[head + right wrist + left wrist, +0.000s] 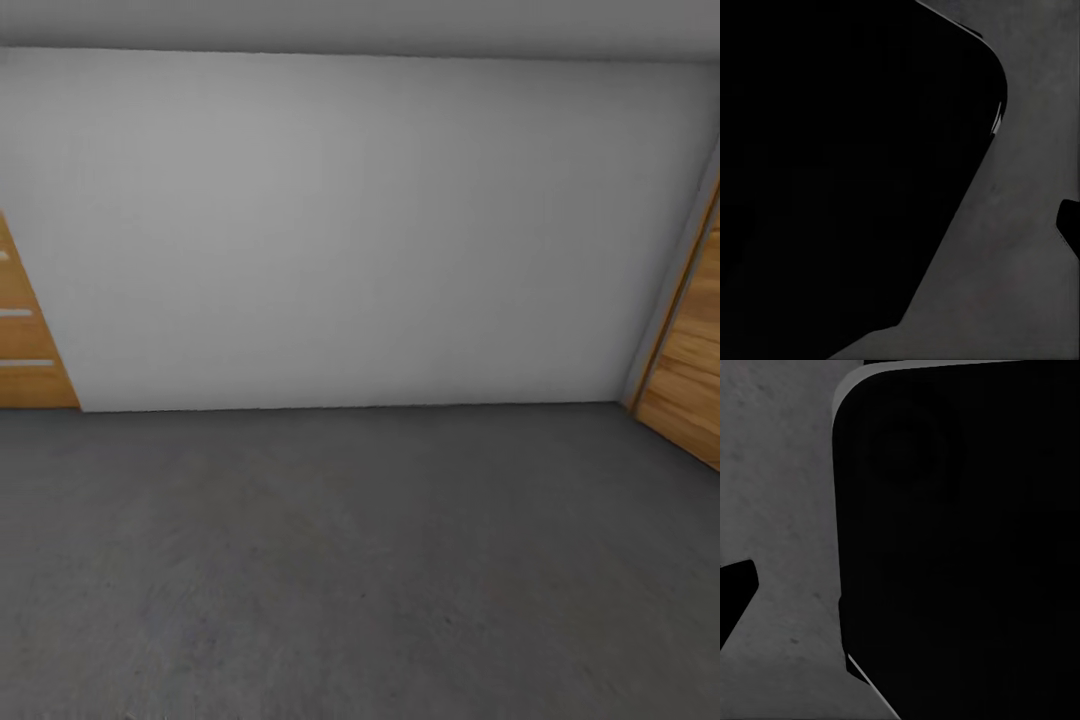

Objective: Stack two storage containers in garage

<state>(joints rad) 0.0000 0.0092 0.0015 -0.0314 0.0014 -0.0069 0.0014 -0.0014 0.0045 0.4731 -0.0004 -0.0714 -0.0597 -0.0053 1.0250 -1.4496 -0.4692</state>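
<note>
Dark grey speckled concrete, the floor point(340, 570), is spreading across the lower half of the head view and running back to meet a plain grey-white wall point(350, 230) that is taking up most of the upper half. At the left edge a wooden door of horizontal planks point(25, 340) is leaning into the picture (pale stripes are crossing it), and at the right edge another wooden door point(672, 310) is showing. Under the left wrist camera a large black rounded body of the robot point(960, 547) is blocking much of the picture, with the same rough concrete showing beside it and a small dark piece point(736, 596) poking in at the edge; what that piece is I cannot tell, and I cannot tell whether the left gripper is open or closed. Under the right wrist camera another big black shape point(840, 165) is covering most of the picture, with concrete point(1020, 247) lying past it and a small dark bit point(1069, 221) at the edge; the right gripper's state cannot be told either.
</note>
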